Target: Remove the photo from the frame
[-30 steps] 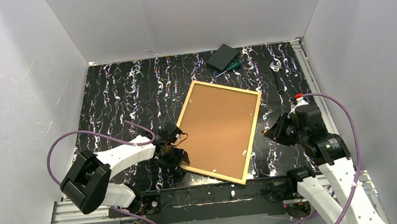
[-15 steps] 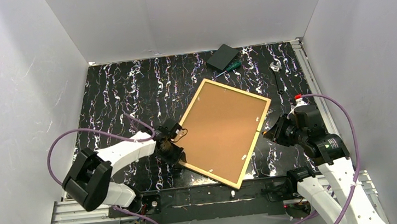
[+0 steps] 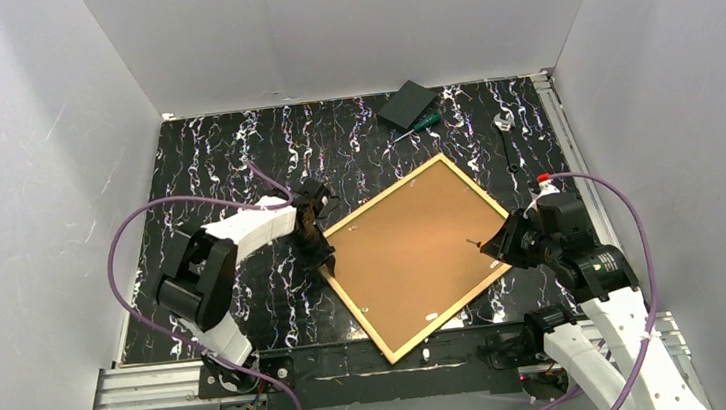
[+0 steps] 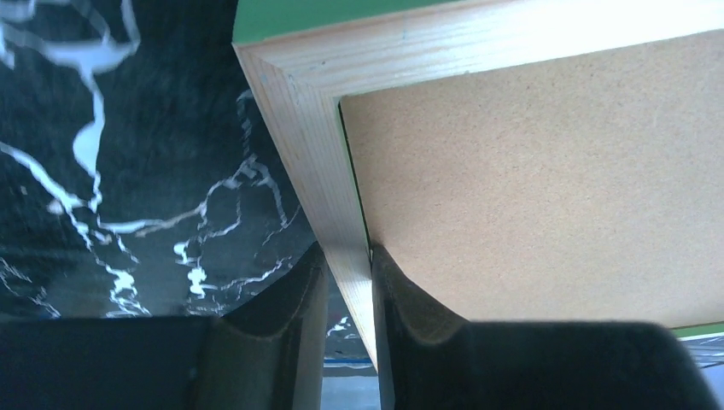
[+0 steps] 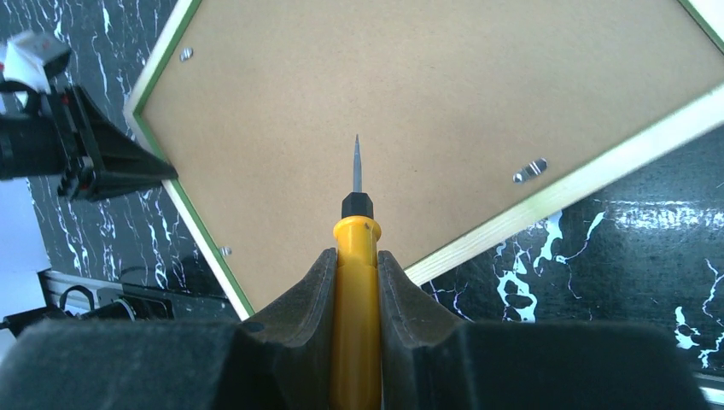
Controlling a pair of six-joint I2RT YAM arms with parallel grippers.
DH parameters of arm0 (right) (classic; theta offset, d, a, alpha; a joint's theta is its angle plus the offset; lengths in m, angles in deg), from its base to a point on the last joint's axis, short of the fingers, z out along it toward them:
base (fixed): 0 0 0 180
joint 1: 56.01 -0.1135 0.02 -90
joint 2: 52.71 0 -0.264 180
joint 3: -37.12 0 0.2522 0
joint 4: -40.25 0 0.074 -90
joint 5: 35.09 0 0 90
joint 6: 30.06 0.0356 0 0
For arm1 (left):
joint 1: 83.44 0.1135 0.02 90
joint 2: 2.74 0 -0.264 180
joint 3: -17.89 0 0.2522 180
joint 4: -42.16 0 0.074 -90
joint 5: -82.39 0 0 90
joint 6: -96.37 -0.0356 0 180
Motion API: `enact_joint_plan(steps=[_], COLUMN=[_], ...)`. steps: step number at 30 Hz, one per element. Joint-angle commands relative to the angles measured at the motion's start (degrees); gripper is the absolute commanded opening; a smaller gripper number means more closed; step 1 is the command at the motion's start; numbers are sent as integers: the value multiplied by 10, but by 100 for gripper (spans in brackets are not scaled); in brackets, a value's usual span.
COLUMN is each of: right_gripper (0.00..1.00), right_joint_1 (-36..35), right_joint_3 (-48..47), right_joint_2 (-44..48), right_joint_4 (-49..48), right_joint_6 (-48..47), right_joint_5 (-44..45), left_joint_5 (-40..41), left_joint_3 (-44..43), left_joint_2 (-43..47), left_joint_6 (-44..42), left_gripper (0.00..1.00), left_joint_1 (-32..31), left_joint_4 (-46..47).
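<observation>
- The frame (image 4: 312, 145) lies back-up on the black marbled table (image 3: 225, 168), turned like a diamond in the middle-right of the overhead view. Only its pale wooden back and a sliver of green edge show.
- The brown backing board (image 3: 414, 250) fills the frame. The photo sits hidden beneath it, so none of the print is visible.
- The left gripper (image 4: 348, 286) pinches the wooden rail just below the frame's left corner, fingers narrow, one outside the rail and one on the board side.
- The right gripper (image 5: 354, 282) is clamped on a yellow-handled screwdriver (image 5: 357, 248). Its tip points over the board inward from the frame's right corner; I cannot tell whether it touches.
- Small metal tabs (image 5: 529, 169) along the rim pin the board down.
- The frame looks light, thin and stiff, so it probably slides and pivots easily on the smooth table. The rail pinch is a sensible anchor, though hard levering may twist so slim a rail.
- The photo is likely thin, glossy and easily creased or scratched. It is best taken by an edge or corner once the board is out, with the screwdriver tip kept off it.
</observation>
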Motion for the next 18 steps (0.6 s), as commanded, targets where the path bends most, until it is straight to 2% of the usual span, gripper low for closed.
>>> enact_joint_plan(steps=[1, 4, 10, 18], right_gripper=[1, 1, 1, 1], right_joint_1=[-10, -17, -40, -97], right_joint_3=[11, 13, 15, 6], right_joint_2=[-4, -11, -26, -67], right_joint_4=[-31, -35, -46, -73], right_joint_6=[7, 9, 18, 41], right_joint_5=[-13, -14, -3, 26], left_joint_5=[7, 11, 4, -48], left_joint_3=[-82, -165, -269, -364], left_joint_2=[-39, -96, -193, -271], left_joint_6=[-152, -210, -282, -260], left_gripper=[0, 0, 0, 0], left_joint_1=[1, 2, 2, 2], left_joint_4=[-88, -130, -161, -160])
